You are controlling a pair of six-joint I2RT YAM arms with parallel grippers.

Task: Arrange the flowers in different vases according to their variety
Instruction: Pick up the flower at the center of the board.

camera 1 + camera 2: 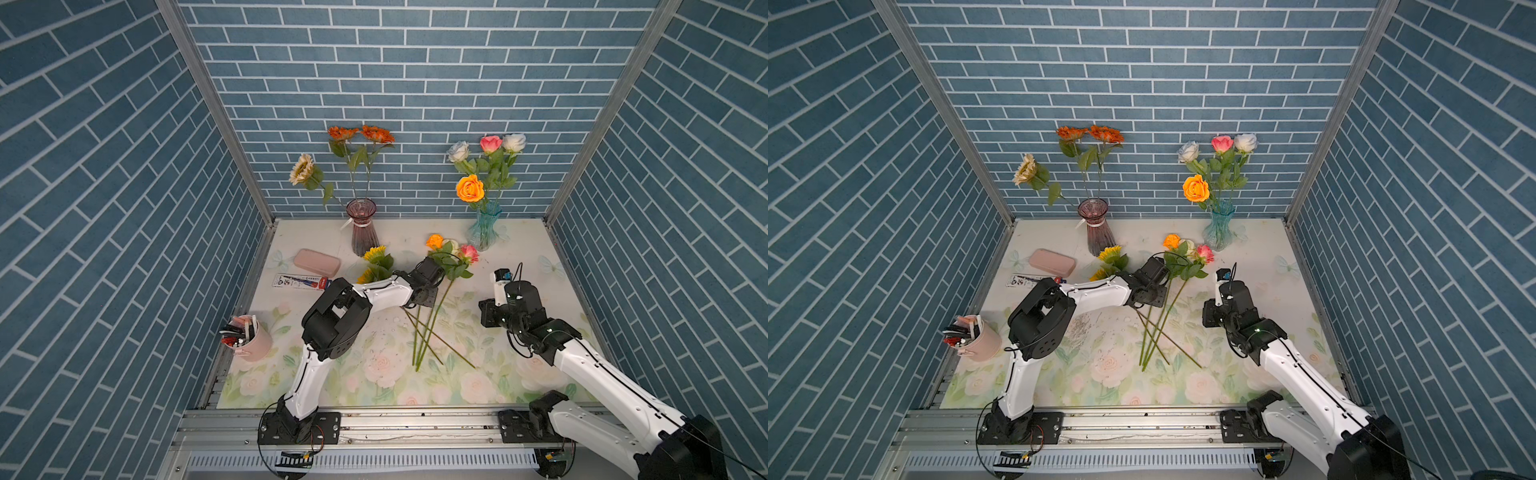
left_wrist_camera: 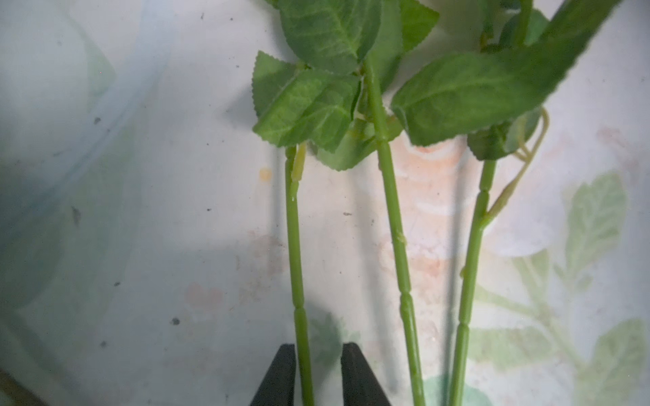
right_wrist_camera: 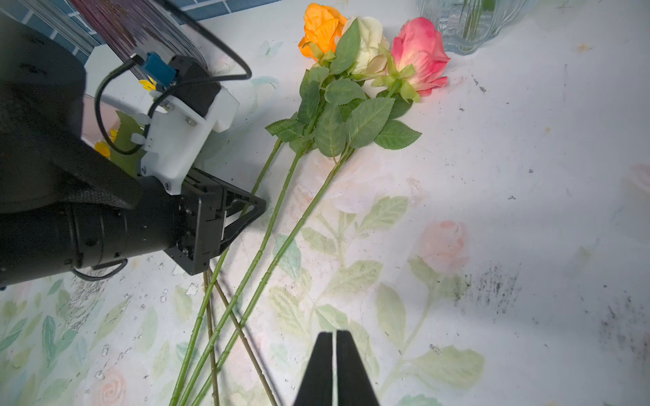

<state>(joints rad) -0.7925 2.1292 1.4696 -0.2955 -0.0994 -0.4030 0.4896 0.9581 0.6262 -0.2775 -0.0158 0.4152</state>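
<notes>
Shows three green flower stems (image 2: 393,218) on a flowered tablecloth (image 2: 158,211), leaves (image 2: 309,109) bunched together — and one outer stem (image 2: 295,263) lying between the left gripper's (image 2: 318,348) parted black fingers (image 2: 355,379).

Flat pink case (image 1: 317,261) lies at 10 o'clock on the floral tablecloth (image 1: 478,386), printed packet (image 1: 297,282) just beside it at its 6 o'clock. Pink cup of pens (image 1: 254,344) stands at 8 o'clock; blue brick-pattern walls (image 1: 415,83) on three sides.

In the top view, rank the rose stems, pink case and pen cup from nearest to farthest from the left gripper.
1. Rose stems, one between the jaws of the left gripper.
2. Pink case, farther back, to its left.
3. Pen cup, far left table edge.
</notes>
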